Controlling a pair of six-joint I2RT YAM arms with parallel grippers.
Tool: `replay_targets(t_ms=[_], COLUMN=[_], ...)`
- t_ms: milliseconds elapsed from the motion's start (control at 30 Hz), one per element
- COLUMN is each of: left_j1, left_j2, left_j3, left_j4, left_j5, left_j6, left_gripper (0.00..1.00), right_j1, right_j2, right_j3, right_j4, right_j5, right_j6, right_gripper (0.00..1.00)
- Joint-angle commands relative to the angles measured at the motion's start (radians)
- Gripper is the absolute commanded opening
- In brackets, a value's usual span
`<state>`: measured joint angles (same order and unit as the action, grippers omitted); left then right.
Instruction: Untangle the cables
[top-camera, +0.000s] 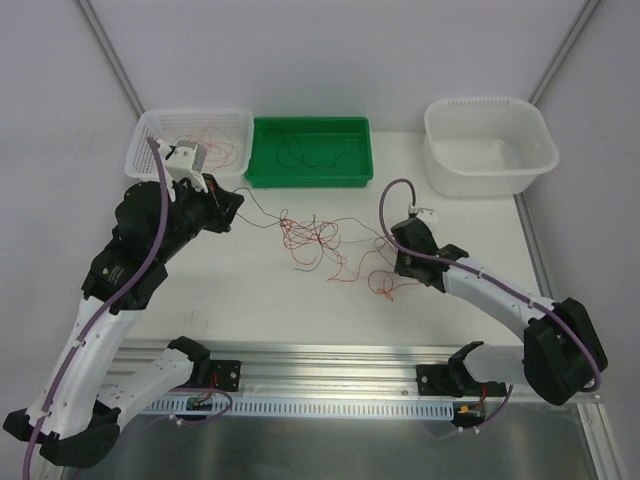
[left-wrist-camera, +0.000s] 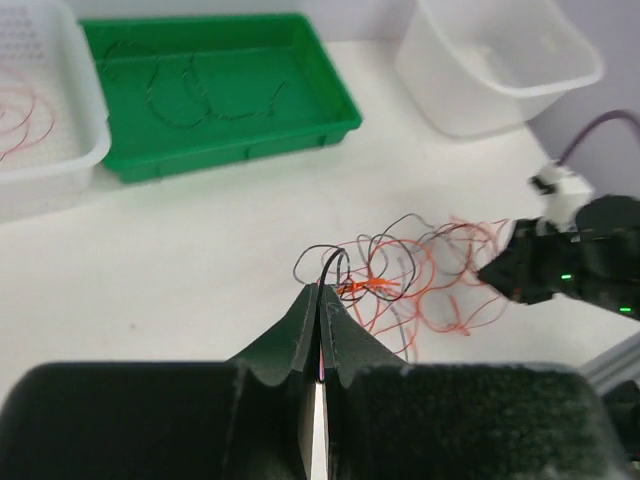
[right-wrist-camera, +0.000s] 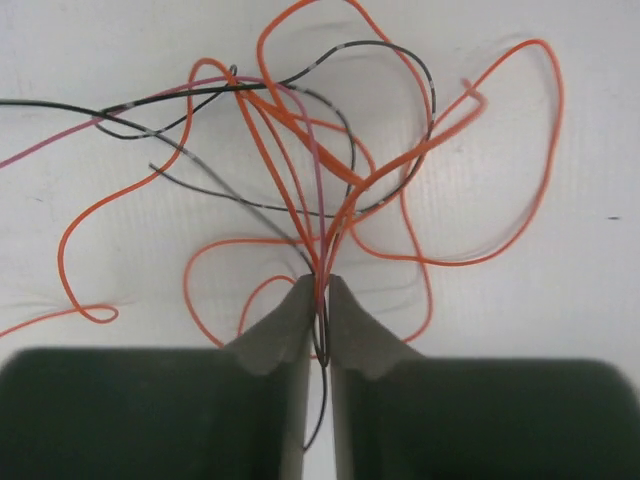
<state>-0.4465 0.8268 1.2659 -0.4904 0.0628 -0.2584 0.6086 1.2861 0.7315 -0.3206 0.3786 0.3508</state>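
Note:
A loose tangle of thin orange-red, pink and dark cables (top-camera: 322, 242) lies on the white table between the arms. My left gripper (top-camera: 232, 206) is shut on a dark cable (left-wrist-camera: 331, 262) that runs right into the tangle (left-wrist-camera: 420, 275). My right gripper (top-camera: 398, 262) is shut on a bundle of orange, pink and dark cables (right-wrist-camera: 322, 262) at the tangle's right edge. Orange loops (right-wrist-camera: 440, 150) fan out beyond its fingertips (right-wrist-camera: 300, 300).
A white slotted basket (top-camera: 150, 130) at the back left holds a pinkish-red cable (top-camera: 222, 145). A green tray (top-camera: 362, 150) beside it holds dark cables (top-camera: 310, 155). A white tub (top-camera: 490, 148) stands at the back right. A metal rail (top-camera: 330, 370) runs along the near edge.

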Motion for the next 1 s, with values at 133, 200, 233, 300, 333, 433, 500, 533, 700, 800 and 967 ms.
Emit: replay_targets(t_ms=[133,200,233,300,333,433,500,533,700,800,967], left_j1=[-0.009,-0.021,-0.035,-0.087,-0.104,-0.159,-0.178,-0.193,-0.233,-0.251,-0.273], left_j2=[0.057,0.093,0.104,0.123,0.124,0.129,0.124,0.123,0.107,0.098,0.075], left_j3=[-0.065,-0.068,-0.072,-0.077,-0.086,-0.095,-0.099,-0.099,-0.094,-0.091,-0.079], left_j4=[-0.014,-0.008,-0.005,0.010,0.016,0.036,0.050,0.052,0.070,0.078,0.079], left_j5=[0.049,0.123,0.159,0.167,0.160,0.141,0.135,0.131,0.117,0.118,0.126], left_j6=[-0.033,-0.065,-0.088,-0.099,-0.110,-0.137,-0.156,-0.169,-0.199,-0.215,-0.228], left_gripper=[0.00,0.00,0.00,0.00,0.00,0.00,0.00,0.00,0.00,0.00,0.00], right_j1=[0.068,0.144,0.167,0.223,0.236,0.287,0.324,0.338,0.399,0.413,0.421], right_j2=[-0.146,-0.160,-0.169,-0.175,-0.179,-0.169,-0.157,-0.147,-0.016,0.056,0.142], right_j3=[0.123,0.158,0.186,0.200,0.201,0.181,0.166,0.163,0.146,0.143,0.135], right_j4=[-0.087,-0.074,-0.064,-0.016,0.011,0.156,0.276,0.308,0.501,0.578,0.618], right_j5=[-0.098,-0.121,-0.130,-0.173,-0.193,-0.279,-0.325,-0.329,-0.340,-0.357,-0.325], right_j6=[-0.197,-0.211,-0.217,-0.223,-0.220,-0.204,-0.193,-0.191,-0.168,-0.153,-0.164], right_gripper=[0.63,0.72,0.75,0.77,0.79,0.82,0.83,0.84,0.86,0.85,0.81])
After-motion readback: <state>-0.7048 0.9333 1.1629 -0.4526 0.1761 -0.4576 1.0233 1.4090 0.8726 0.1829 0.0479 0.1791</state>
